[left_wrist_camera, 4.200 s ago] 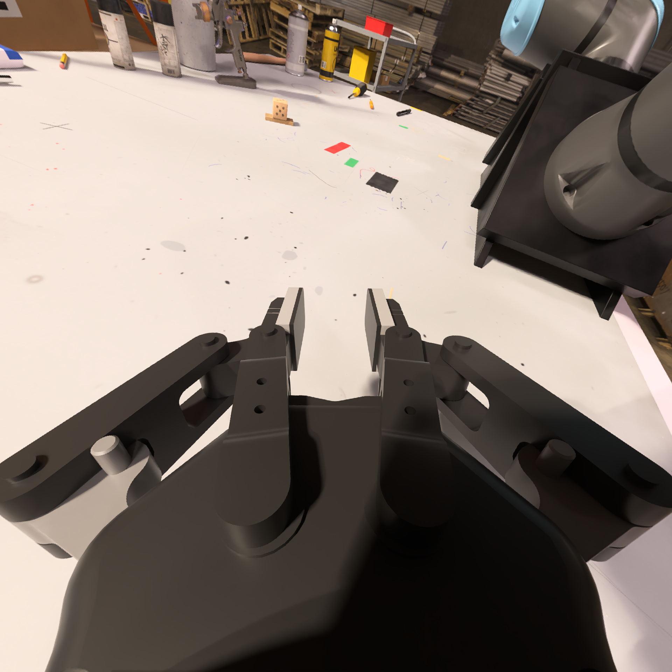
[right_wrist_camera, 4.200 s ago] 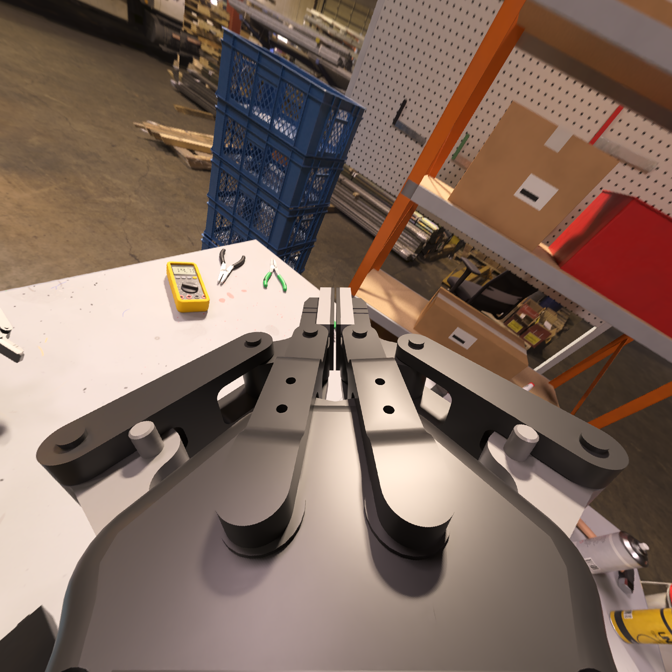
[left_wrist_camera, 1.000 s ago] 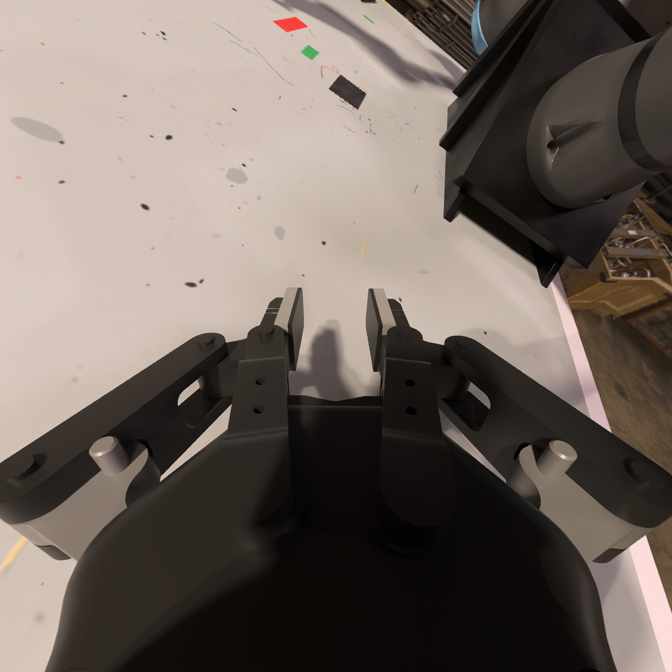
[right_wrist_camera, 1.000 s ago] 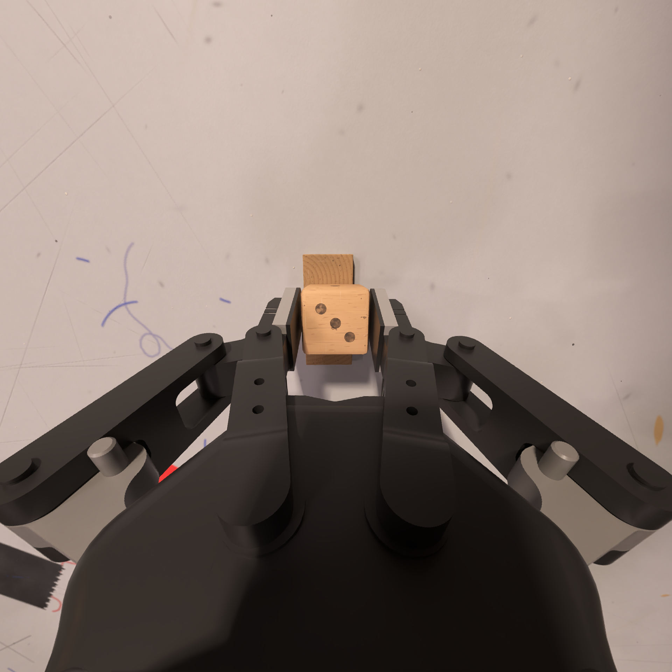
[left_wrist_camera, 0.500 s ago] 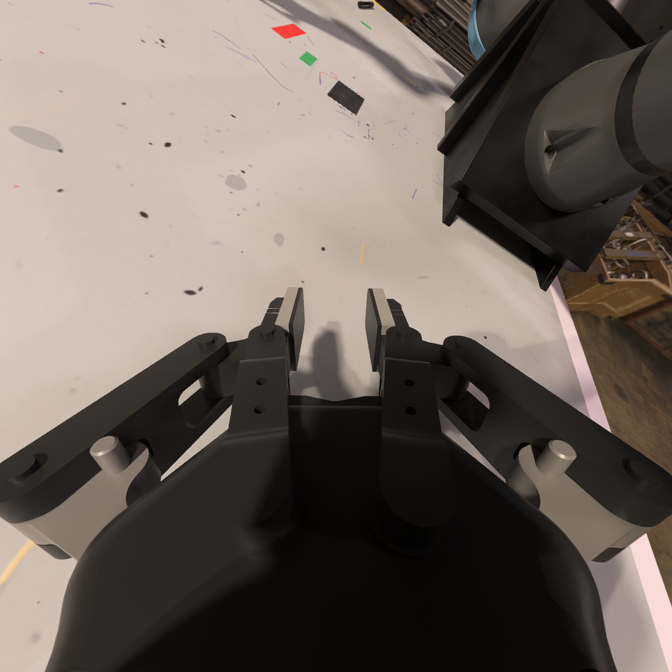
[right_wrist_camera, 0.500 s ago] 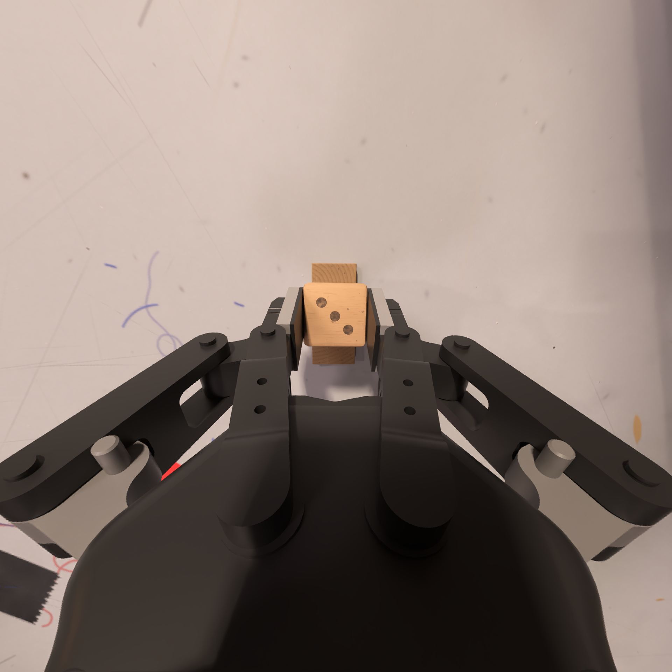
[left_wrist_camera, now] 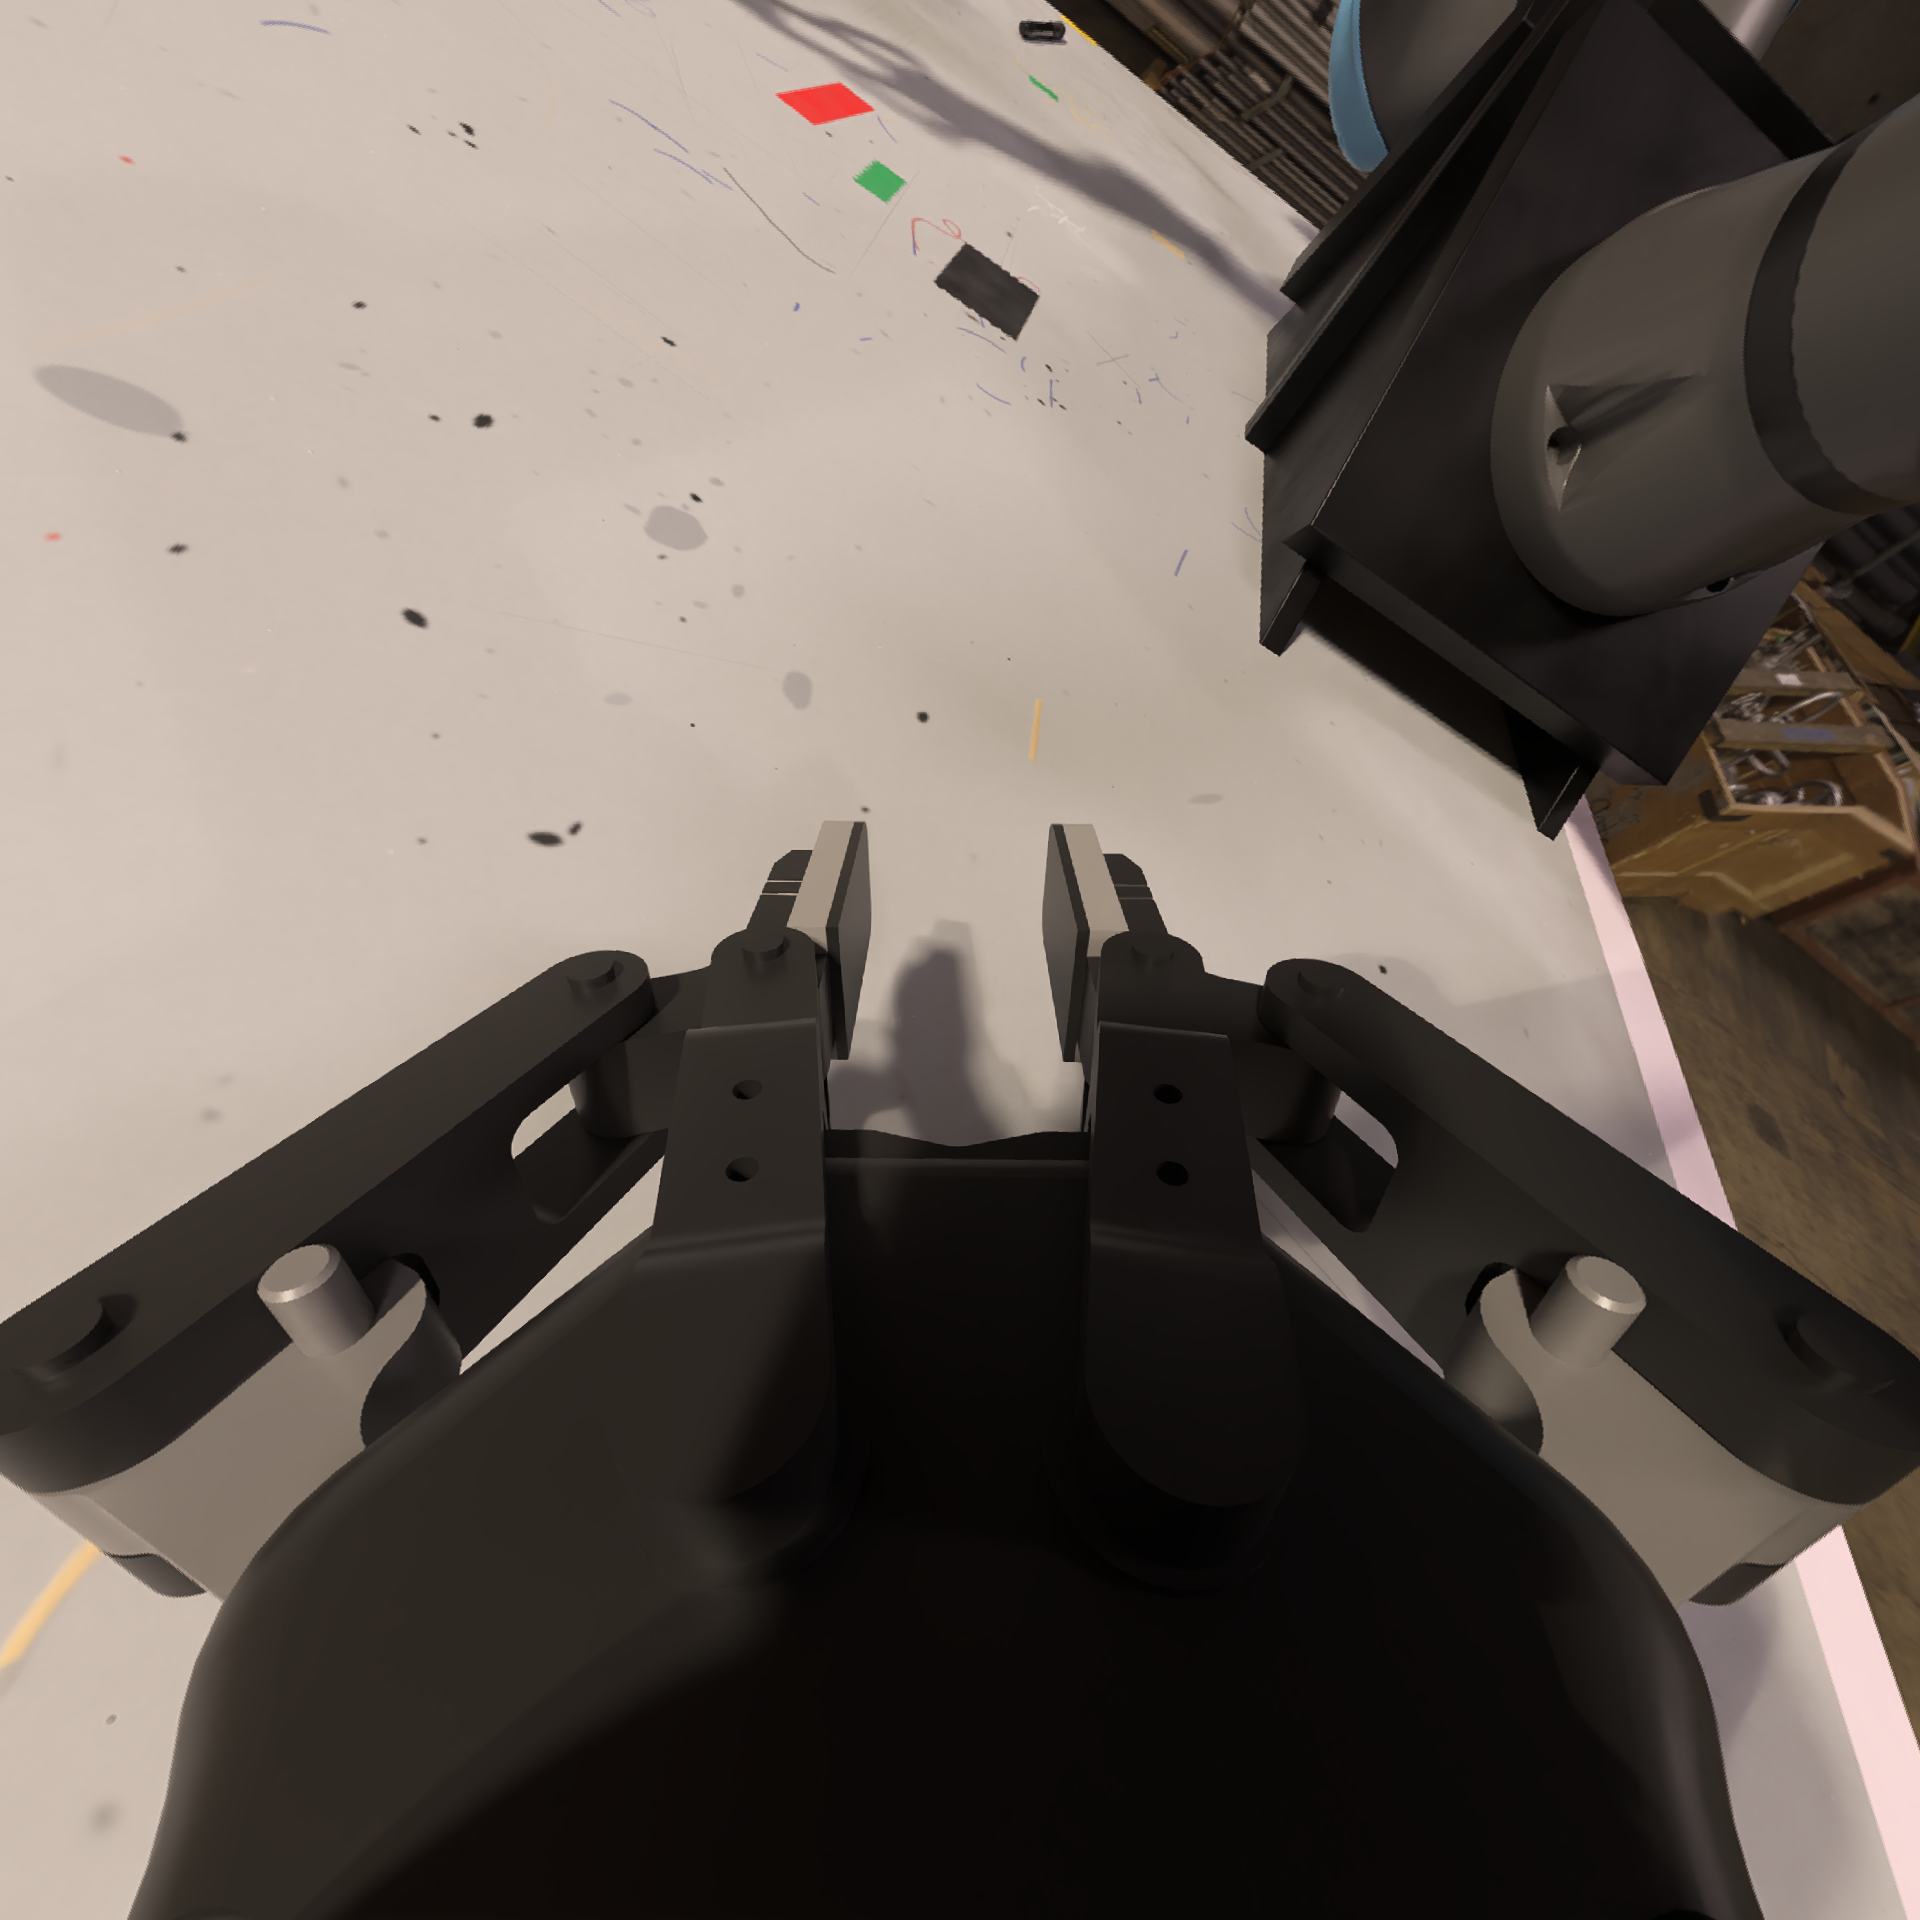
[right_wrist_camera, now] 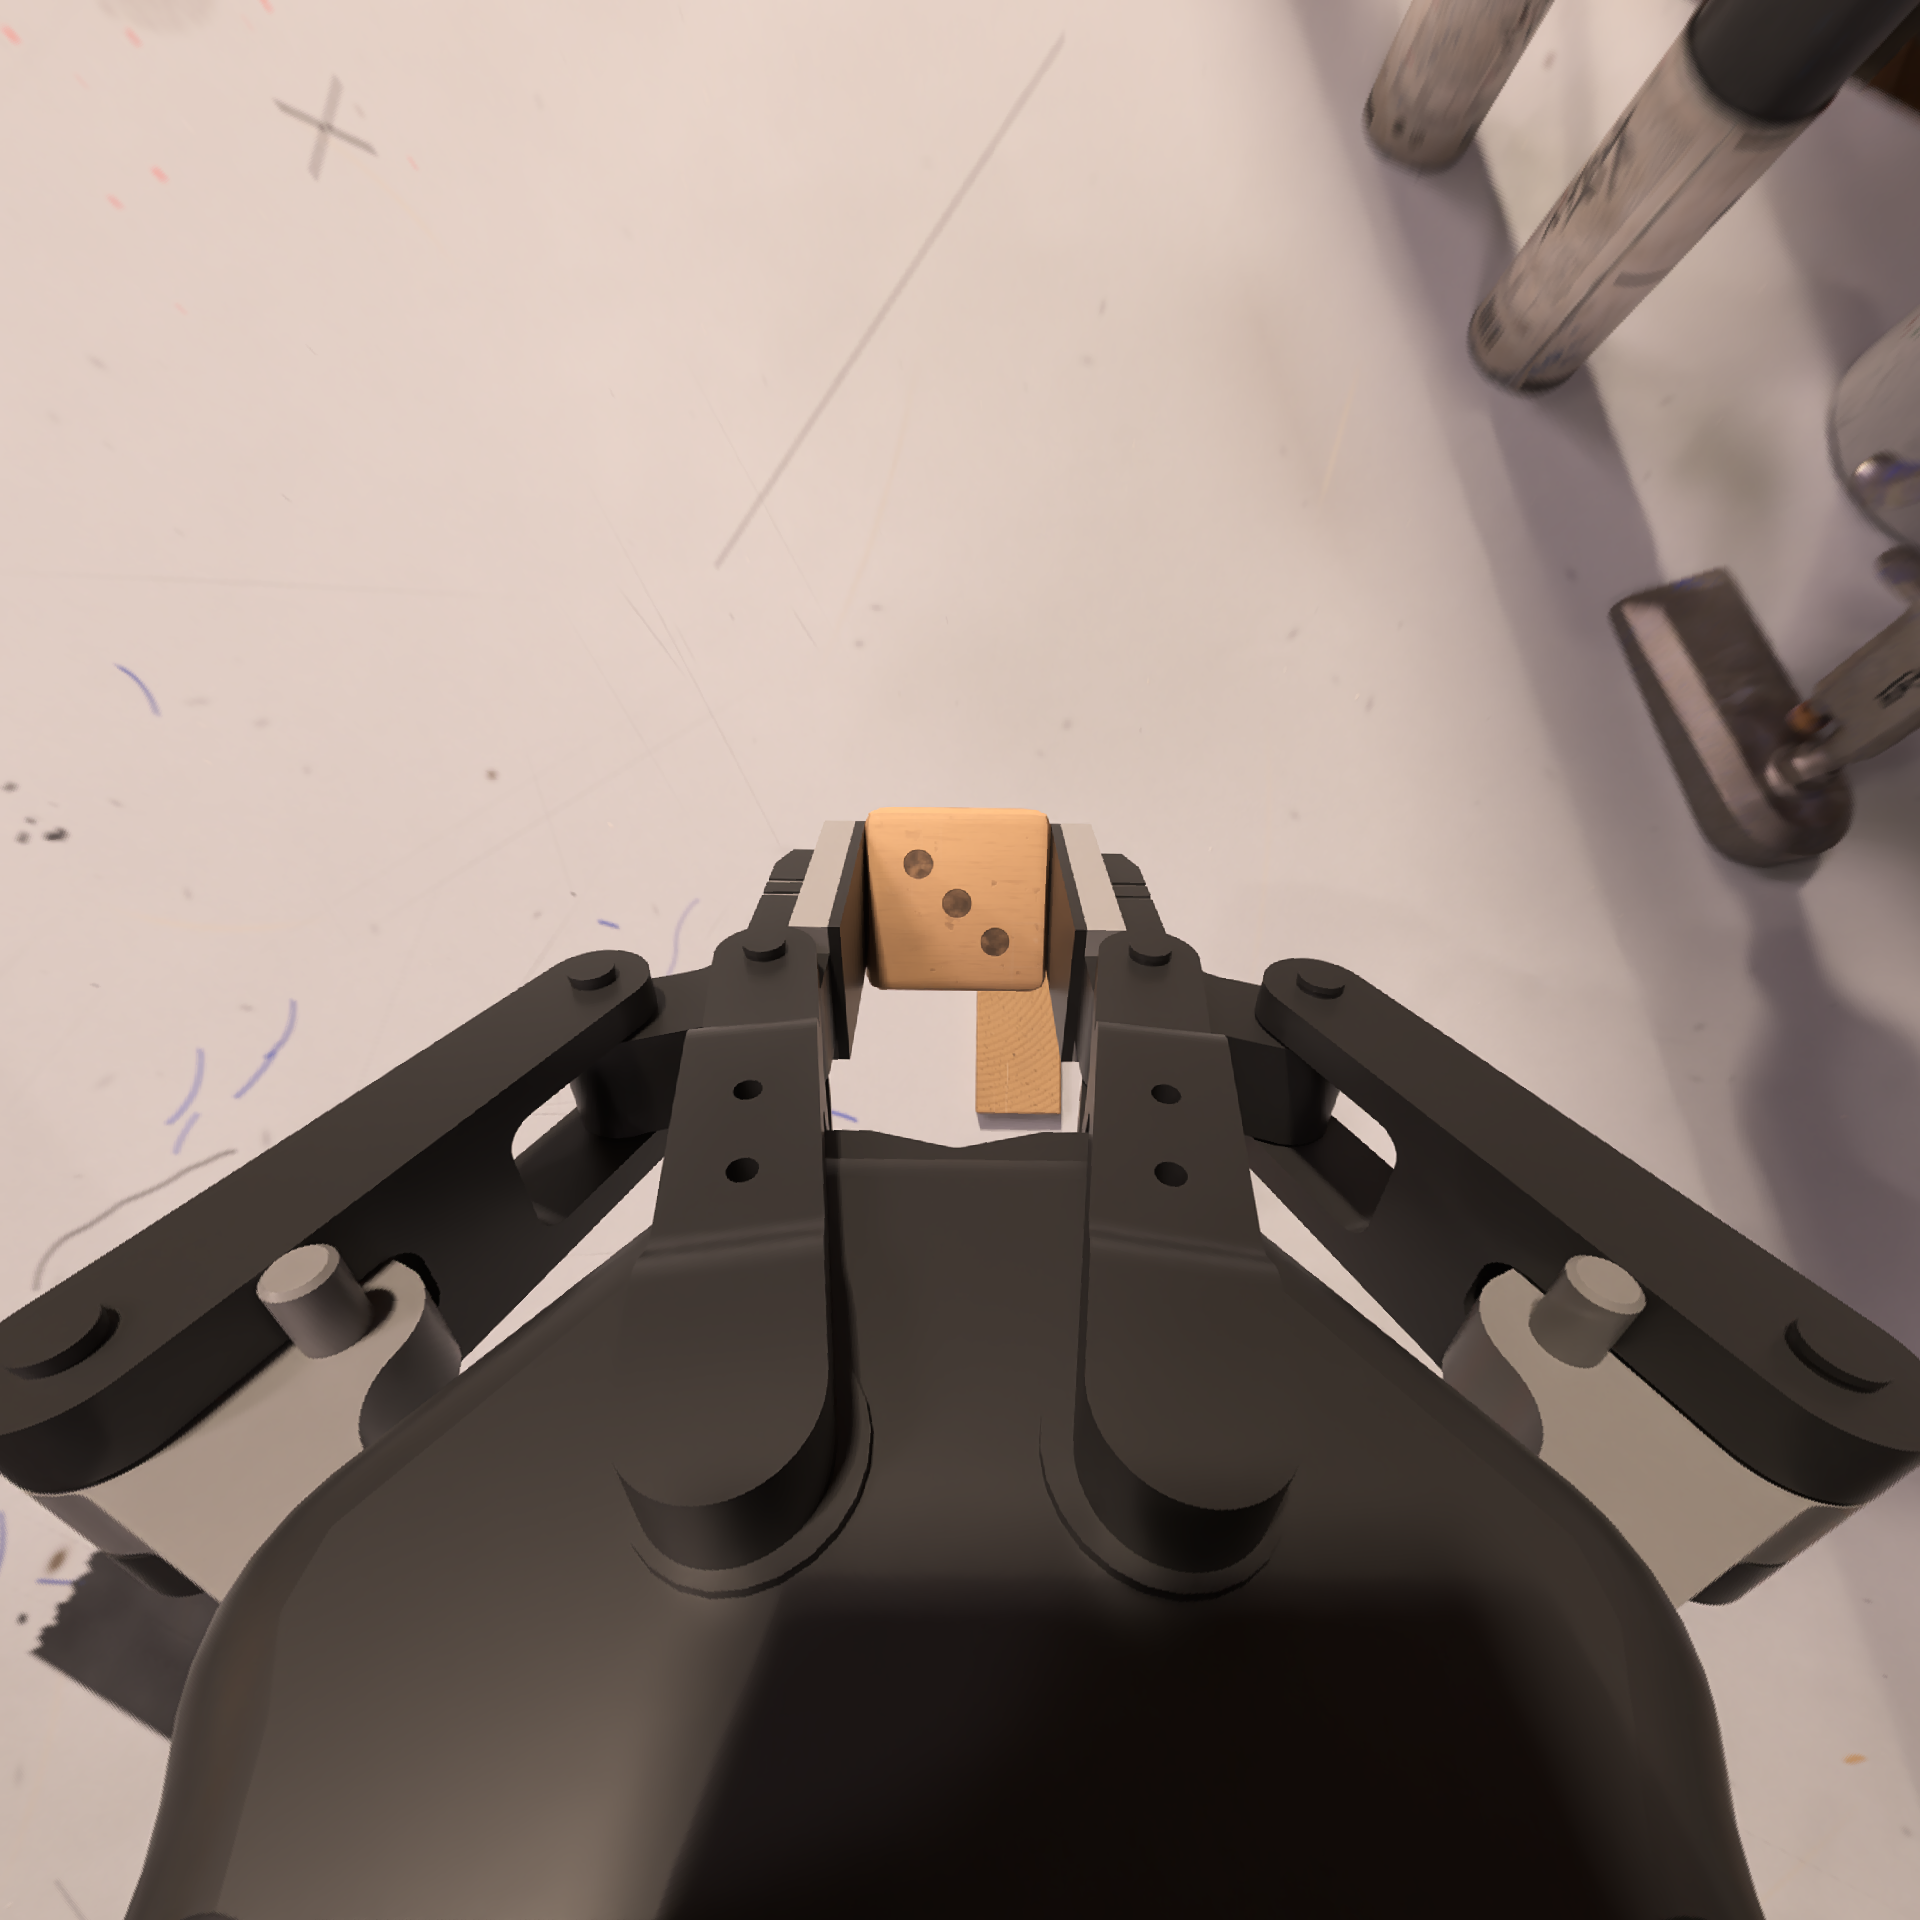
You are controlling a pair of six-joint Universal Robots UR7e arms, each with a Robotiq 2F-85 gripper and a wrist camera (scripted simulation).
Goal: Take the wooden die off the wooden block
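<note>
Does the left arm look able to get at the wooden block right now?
Probably not. The left gripper hangs open over bare table with no block in its view, and the right gripper, holding the die, hovers over the block.

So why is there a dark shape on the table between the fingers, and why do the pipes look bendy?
Left wrist view: the left gripper blocks the light and throws a soft shadow on the table. Right wrist view: the wide lens makes the metal cylinders lean outward at the edge; the wooden die stays sharp.
</note>
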